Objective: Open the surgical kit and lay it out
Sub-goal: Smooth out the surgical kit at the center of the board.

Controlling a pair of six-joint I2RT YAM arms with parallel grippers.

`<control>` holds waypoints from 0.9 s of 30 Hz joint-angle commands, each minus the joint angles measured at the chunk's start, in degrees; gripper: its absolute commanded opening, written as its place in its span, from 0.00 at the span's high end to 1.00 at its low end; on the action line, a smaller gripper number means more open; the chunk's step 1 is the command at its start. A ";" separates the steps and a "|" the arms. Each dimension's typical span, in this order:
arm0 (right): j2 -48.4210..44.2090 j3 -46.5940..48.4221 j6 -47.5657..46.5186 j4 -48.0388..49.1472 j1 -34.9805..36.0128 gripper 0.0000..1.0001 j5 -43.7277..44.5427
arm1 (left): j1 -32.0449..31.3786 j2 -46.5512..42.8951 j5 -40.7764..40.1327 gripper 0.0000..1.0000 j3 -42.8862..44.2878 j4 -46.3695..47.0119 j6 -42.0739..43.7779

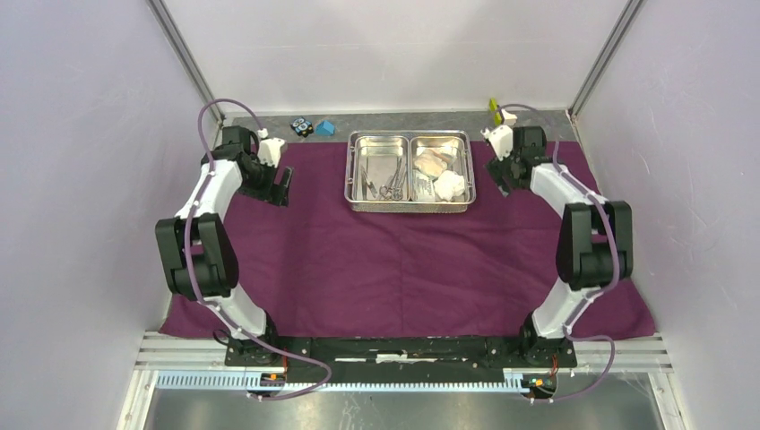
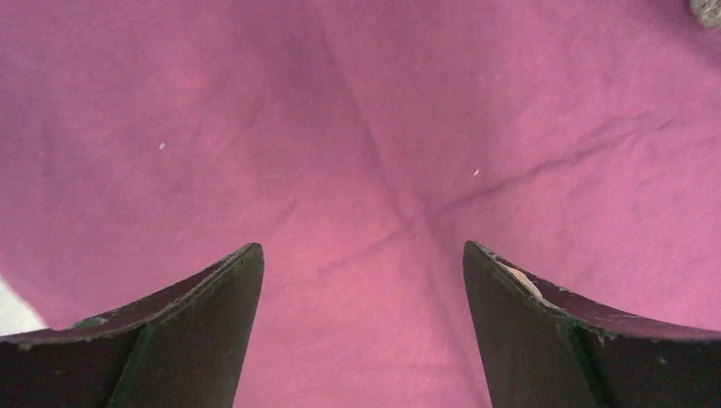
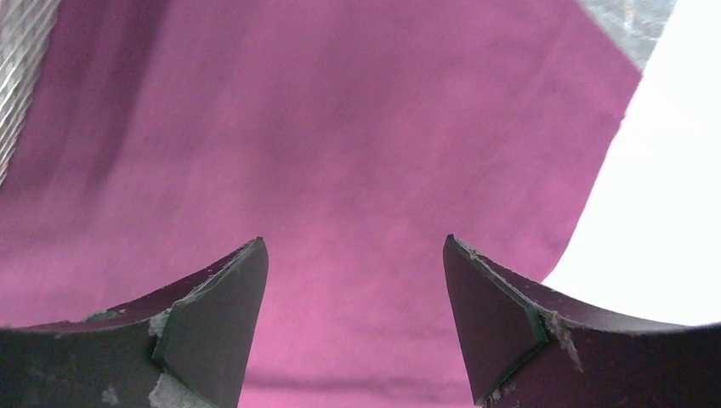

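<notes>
The purple cloth wrap (image 1: pixel 403 260) lies spread flat over the table. On its far middle stands the shiny two-compartment steel tray (image 1: pixel 410 202). Slim metal forceps (image 1: pixel 392 185) lie in the tray's left half; white gauze wads (image 1: pixel 450 184) and a pale packet (image 1: pixel 431 162) lie in its right half. My left gripper (image 1: pixel 283 186) hovers open over the cloth's far left part, nothing between its fingers (image 2: pixel 212 289). My right gripper (image 1: pixel 498 177) stands open just right of the tray above the cloth (image 3: pixel 340 153), also empty.
A small blue block (image 1: pixel 326 128) and a black-and-blue toy-like object (image 1: pixel 301 126) sit on the grey table behind the cloth, left of the tray. White enclosure walls close in on both sides. The cloth's far right corner (image 3: pixel 625 64) shows in the right wrist view.
</notes>
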 commanded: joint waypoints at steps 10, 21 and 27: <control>25.87 31.08 9.13 -4.16 -5.35 0.18 1.89 | -19.39 0.06 21.89 0.07 5.69 -1.65 7.73; 30.88 32.10 8.73 -5.35 -6.41 0.18 2.50 | -51.88 15.38 22.92 0.08 20.60 -3.13 10.95; 33.36 34.69 7.44 -6.05 -6.67 0.19 5.54 | -62.29 24.12 18.15 0.10 22.44 -2.14 10.68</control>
